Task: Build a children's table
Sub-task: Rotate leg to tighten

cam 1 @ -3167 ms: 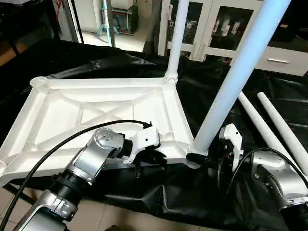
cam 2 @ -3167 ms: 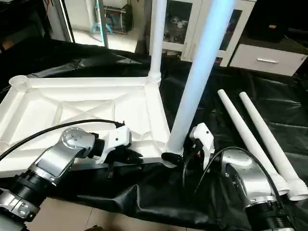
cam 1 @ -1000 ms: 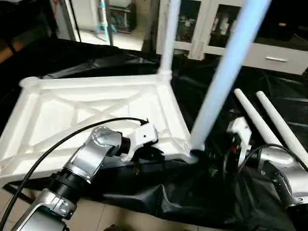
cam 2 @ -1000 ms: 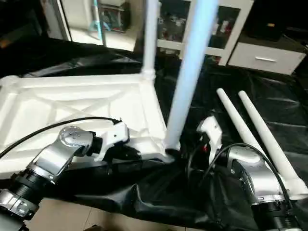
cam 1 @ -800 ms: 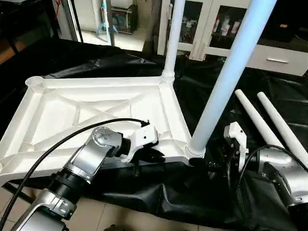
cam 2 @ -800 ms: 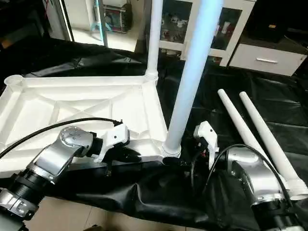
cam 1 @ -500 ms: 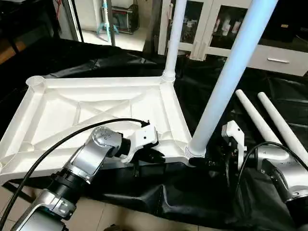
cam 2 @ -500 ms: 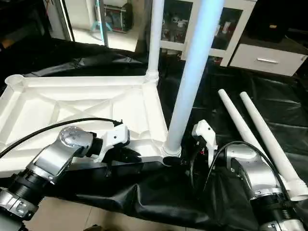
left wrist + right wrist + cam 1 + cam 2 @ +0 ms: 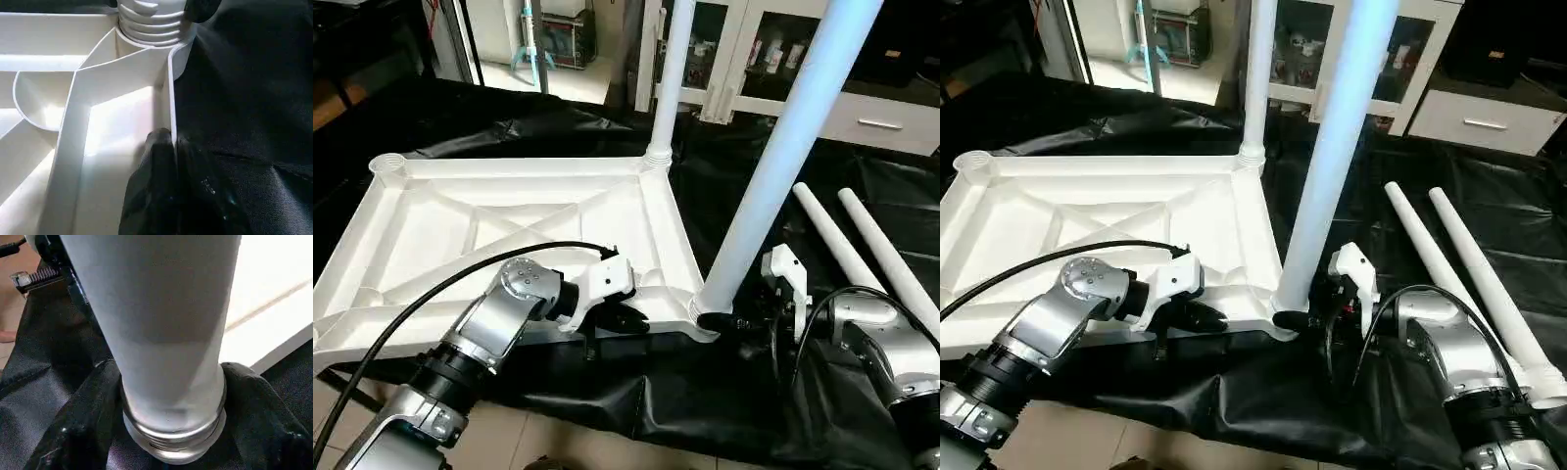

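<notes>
The children's table top (image 9: 509, 211) lies upside down on black cloth, its ribbed X-braced underside facing up. One white leg (image 9: 671, 78) stands in the far right corner socket. A second leg (image 9: 773, 166) stands in the near right socket. My left gripper (image 9: 631, 321) is shut on the top's near rim (image 9: 168, 103), one finger on each side of the wall. My right gripper (image 9: 710, 321) reaches in from the right. Its black fingers (image 9: 93, 396) hug both sides of the near leg's ringed base (image 9: 171, 431).
Two loose white legs (image 9: 837, 245) (image 9: 891, 259) lie side by side on the black cloth (image 9: 509, 117) to my right. A white glass-door cabinet (image 9: 773, 59) stands behind the work. The cloth's front edge hangs just below my forearms.
My right gripper has stayed at the near leg's base with its fingers around it. The left gripper keeps its hold on the rim. The camera view has hardly shifted.
</notes>
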Robot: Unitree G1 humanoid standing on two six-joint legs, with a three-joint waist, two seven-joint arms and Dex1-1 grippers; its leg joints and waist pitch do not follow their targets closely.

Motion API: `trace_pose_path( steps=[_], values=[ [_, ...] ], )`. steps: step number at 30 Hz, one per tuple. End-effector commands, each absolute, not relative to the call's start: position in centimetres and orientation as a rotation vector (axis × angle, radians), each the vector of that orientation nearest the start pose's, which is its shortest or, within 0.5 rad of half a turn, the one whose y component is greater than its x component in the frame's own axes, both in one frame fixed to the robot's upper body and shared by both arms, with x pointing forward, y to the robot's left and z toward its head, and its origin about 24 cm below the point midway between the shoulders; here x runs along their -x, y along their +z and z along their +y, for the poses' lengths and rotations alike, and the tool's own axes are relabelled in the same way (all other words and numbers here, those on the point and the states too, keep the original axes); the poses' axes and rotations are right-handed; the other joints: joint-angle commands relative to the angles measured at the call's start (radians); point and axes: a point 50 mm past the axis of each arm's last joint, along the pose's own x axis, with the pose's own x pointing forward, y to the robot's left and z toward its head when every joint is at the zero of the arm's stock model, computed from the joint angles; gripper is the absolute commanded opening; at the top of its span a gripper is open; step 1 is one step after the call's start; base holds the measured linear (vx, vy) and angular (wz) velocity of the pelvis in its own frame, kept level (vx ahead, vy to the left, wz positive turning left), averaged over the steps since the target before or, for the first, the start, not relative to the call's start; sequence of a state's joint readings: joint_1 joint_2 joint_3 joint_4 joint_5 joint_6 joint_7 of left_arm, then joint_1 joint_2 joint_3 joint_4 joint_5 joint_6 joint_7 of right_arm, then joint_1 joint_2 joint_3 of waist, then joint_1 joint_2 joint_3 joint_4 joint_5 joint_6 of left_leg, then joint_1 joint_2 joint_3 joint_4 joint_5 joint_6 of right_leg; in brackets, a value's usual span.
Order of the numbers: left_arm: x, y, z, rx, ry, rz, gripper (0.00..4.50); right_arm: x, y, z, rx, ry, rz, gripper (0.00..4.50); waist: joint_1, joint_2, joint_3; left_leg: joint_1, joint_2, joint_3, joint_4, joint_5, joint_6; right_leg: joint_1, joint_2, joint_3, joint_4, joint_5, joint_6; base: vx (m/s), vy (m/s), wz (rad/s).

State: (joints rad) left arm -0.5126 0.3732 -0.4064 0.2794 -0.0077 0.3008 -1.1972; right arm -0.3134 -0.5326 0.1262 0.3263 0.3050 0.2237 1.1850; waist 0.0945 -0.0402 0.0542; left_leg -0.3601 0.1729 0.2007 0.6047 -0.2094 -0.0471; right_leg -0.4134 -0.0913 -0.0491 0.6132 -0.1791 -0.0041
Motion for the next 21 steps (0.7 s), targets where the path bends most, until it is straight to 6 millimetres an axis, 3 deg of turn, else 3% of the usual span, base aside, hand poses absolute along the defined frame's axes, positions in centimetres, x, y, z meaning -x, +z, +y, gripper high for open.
trace_pose_path(
  steps=[1, 10, 11, 13, 14, 15, 16, 18, 20, 21],
  values=[
    [-28.4, 6.6, 8.6, -0.408, -1.540, 0.406, 0.00, -27.6, 5.0, -19.3, 0.086, 1.195, 0.377, 2.80, -0.002, -0.010, -0.065, 0.009, 0.059, -0.023, -0.068, -0.104, 0.091, 0.054, -0.061, 0.041, -0.060, -0.127, -0.271, 0.000, 0.000, 0.00],
    [-28.4, 6.4, 8.7, -0.410, -1.528, 0.415, 0.00, -27.6, 4.5, -18.9, 0.081, 1.161, 0.368, 2.71, -0.003, -0.011, -0.066, 0.009, 0.059, -0.023, -0.067, -0.103, 0.093, 0.054, -0.061, 0.041, -0.059, -0.122, -0.275, 0.000, 0.000, 0.00],
    [-29.0, 6.3, 8.6, -0.400, -1.473, 0.415, 0.00, -28.5, 3.8, -18.9, 0.101, 1.026, 0.366, 2.70, -0.005, -0.009, -0.064, 0.008, 0.059, -0.023, -0.069, -0.110, 0.085, 0.051, -0.060, 0.041, -0.061, -0.138, -0.270, 0.000, 0.000, 0.00],
    [-29.4, 6.3, 8.5, -0.398, -1.437, 0.411, 0.00, -28.8, 3.3, -18.9, 0.108, 0.958, 0.375, 2.70, -0.011, -0.008, -0.062, 0.007, 0.056, -0.024, -0.072, -0.131, 0.067, 0.050, -0.060, 0.040, -0.066, -0.176, -0.260, 0.000, 0.000, 0.00],
    [-30.2, 6.3, 8.2, -0.383, -1.360, 0.411, 0.00, -29.4, 2.5, -18.9, 0.094, 0.830, 0.400, 2.70, -0.014, -0.010, -0.061, 0.009, 0.057, -0.027, -0.076, -0.162, 0.045, 0.053, -0.061, 0.039, -0.072, -0.232, -0.241, 0.000, 0.000, 0.00],
    [-30.3, 6.3, 8.2, -0.382, -1.350, 0.411, 0.00, -29.5, 2.4, -18.9, 0.089, 0.813, 0.404, 2.70, -0.018, -0.015, -0.059, 0.010, 0.057, -0.026, -0.077, -0.180, 0.037, 0.050, -0.059, 0.039, -0.075, -0.257, -0.235, 0.000, 0.000, 0.00],
    [-31.2, 6.3, 7.9, -0.386, -1.262, 0.407, 0.00, -30.0, 1.8, -18.6, 0.052, 0.690, 0.420, 2.69, -0.027, -0.012, -0.054, 0.017, 0.055, -0.029, -0.082, -0.239, 0.005, 0.045, -0.059, 0.038, -0.085, -0.355, -0.206, 0.000, 0.000, 0.00],
    [-31.9, 6.4, 7.6, -0.382, -1.196, 0.401, 0.00, -30.3, 1.5, -18.2, 0.024, 0.615, 0.423, 2.69, -0.030, -0.012, -0.059, 0.019, 0.056, -0.033, -0.083, -0.255, -0.013, 0.046, -0.062, 0.039, -0.088, -0.372, -0.186, 0.000, 0.000, 0.00],
    [-33.5, 6.9, 6.3, -0.310, -1.007, 0.400, 0.00, -31.4, 0.8, -17.2, -0.036, 0.383, 0.436, 2.69, -0.038, -0.008, -0.059, 0.017, 0.052, -0.031, -0.084, -0.236, -0.019, 0.042, -0.058, 0.041, -0.086, -0.332, -0.191, 0.000, 0.000, 0.00],
    [-33.5, 6.9, 6.3, -0.310, -1.007, 0.400, 0.00, -31.4, 0.8, -17.2, -0.036, 0.383, 0.436, 2.69, -0.038, -0.008, -0.059, 0.017, 0.052, -0.031, -0.084, -0.236, -0.019, 0.042, -0.058, 0.041, -0.086, -0.332, -0.191, 0.000, 0.000, 0.00]
  ],
)
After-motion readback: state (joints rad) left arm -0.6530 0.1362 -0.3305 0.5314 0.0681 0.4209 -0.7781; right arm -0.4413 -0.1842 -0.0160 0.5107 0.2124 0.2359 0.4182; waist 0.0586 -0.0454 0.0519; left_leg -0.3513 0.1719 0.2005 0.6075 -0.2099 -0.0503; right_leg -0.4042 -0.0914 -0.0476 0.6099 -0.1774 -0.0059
